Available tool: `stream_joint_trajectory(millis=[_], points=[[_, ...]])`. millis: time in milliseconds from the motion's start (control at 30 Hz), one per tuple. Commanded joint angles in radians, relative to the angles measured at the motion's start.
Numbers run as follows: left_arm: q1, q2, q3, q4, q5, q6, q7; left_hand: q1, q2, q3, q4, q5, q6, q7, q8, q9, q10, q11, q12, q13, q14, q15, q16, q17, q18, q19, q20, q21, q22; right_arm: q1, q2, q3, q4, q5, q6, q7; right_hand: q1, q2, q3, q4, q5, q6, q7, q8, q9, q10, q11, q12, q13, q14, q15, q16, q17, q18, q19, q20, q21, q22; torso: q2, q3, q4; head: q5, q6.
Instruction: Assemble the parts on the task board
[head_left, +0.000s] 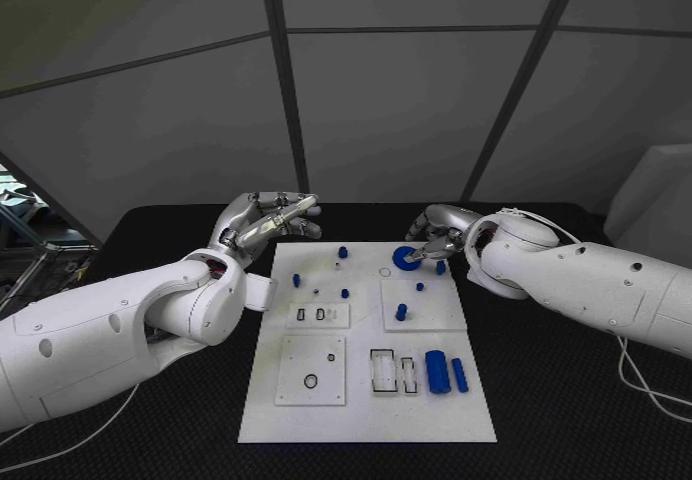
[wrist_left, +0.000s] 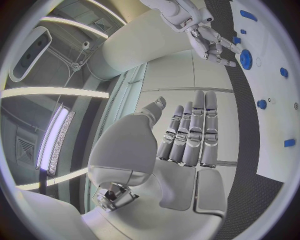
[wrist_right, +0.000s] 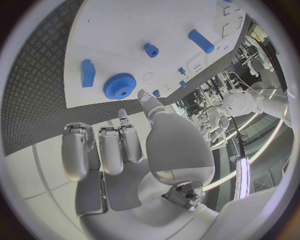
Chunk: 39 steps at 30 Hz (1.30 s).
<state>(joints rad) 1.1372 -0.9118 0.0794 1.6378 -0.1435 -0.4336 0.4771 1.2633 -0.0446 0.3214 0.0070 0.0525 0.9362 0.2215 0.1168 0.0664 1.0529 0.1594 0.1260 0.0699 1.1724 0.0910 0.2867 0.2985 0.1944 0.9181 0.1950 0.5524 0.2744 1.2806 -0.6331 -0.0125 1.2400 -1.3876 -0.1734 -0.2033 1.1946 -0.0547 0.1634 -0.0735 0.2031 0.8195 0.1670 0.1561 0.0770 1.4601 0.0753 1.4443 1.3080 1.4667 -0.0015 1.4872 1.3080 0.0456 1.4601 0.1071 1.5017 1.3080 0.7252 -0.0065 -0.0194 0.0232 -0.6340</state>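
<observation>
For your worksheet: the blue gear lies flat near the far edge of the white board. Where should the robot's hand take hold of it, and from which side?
Probably by the toothed rim of the blue gear, fingertips pinching opposite edges from above. It lies flat on the task board, so only the rim and top face are exposed, and the teeth offer grip. The right hand is nearest, at the board's far edge beside it, so come from that side.

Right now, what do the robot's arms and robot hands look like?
Both arms are smooth, rounded white shells with small dark dots. The left arm and right arm each end in a silver robot hand with many jointed metal fingers: the left robot hand and right robot hand. A thin white cable loops by the right arm and trails on the table.
</observation>
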Motion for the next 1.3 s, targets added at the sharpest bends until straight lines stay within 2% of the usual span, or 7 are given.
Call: stream_joint_trajectory(millis=[33,233,567,733,1300], points=[[0.001,0.001,0.001,0.0,0.001,0.013,0.003,-0.007,0.002,-0.003,0.002,0.003,0.005,0.005,-0.007,0.0,0.0,0.0,-0.004,0.001,-0.003,0.002,-0.006,0.001,-0.014,-0.004,0.0,-0.004,-0.002,0.002,0.005,0.001,-0.003,-0.027,0.051,-0.011,0.0,0.009,-0.006,-0.002,-0.006,-0.008,0.001,0.002,-0.001,0.008,0.004,0.002,0.085,0.079,0.004,0.005,0.134,-0.01,0.007,0.004,0.005,0.085,-0.001,0.0,-0.0002,0.0,-0.002],[0.001,0.001,0.001,0.001,0.001,0.013,0.002,-0.007,0.002,-0.003,0.002,0.003,0.005,0.005,-0.007,0.0,0.0,0.0,-0.004,0.001,-0.003,0.002,-0.006,0.001,-0.014,-0.004,0.0,-0.004,-0.002,0.002,0.017,0.001,-0.019,-0.032,0.063,-0.015,0.002,0.01,-0.008,-0.002,-0.007,-0.012,0.001,0.002,-0.002,0.004,0.004,-0.002,0.081,0.079,0.005,0.006,0.135,-0.01,0.006,0.005,0.005,0.085,-0.001,-0.0003,-0.001,0.0,-0.002],[0.001,0.002,0.001,0.0,0.001,0.014,0.001,-0.007,0.002,-0.003,0.002,0.003,0.005,0.005,-0.007,0.0,0.0,0.0,-0.004,0.001,-0.003,0.002,-0.006,0.001,-0.014,-0.004,0.0,-0.004,-0.002,0.002,0.044,0.0,-0.052,-0.039,0.08,-0.022,0.017,0.026,-0.003,-0.006,-0.004,-0.014,0.001,0.008,-0.002,0.0,0.005,-0.005,0.078,0.078,0.006,0.007,0.136,-0.01,0.005,0.007,0.006,0.085,0.0,0.0011,0.0005,0.001,-0.004],[0.001,0.003,0.001,-0.001,0.001,0.015,0.001,-0.007,0.002,-0.003,0.002,0.003,0.005,0.005,-0.007,0.0,0.0,0.0,-0.004,0.001,-0.003,0.002,-0.006,0.001,-0.014,-0.004,0.0,-0.004,-0.002,0.002,0.052,0.0,-0.065,-0.041,0.089,-0.025,0.024,0.034,-0.001,-0.009,-0.002,-0.015,0.001,0.011,-0.001,-0.002,0.005,-0.007,0.076,0.078,0.006,0.008,0.136,-0.01,0.005,0.007,0.006,0.085,-0.001,0.0001,-0.0007,0.001,-0.005],[0.001,0.005,0.001,-0.003,0.001,0.016,-0.001,-0.007,0.002,-0.003,0.002,0.003,0.005,0.005,-0.007,0.0,0.0,0.0,-0.004,0.001,-0.003,0.002,-0.006,0.001,-0.014,-0.004,0.0,-0.004,-0.002,0.001,0.065,-0.002,-0.084,-0.054,0.135,-0.026,0.034,0.046,0.003,-0.013,-0.007,-0.007,0.0,0.02,0.001,-0.004,0.004,-0.009,0.075,0.077,0.005,0.009,0.138,-0.009,0.003,0.007,0.006,0.084,-0.001,0.0005,-0.0005,0.002,-0.009]])
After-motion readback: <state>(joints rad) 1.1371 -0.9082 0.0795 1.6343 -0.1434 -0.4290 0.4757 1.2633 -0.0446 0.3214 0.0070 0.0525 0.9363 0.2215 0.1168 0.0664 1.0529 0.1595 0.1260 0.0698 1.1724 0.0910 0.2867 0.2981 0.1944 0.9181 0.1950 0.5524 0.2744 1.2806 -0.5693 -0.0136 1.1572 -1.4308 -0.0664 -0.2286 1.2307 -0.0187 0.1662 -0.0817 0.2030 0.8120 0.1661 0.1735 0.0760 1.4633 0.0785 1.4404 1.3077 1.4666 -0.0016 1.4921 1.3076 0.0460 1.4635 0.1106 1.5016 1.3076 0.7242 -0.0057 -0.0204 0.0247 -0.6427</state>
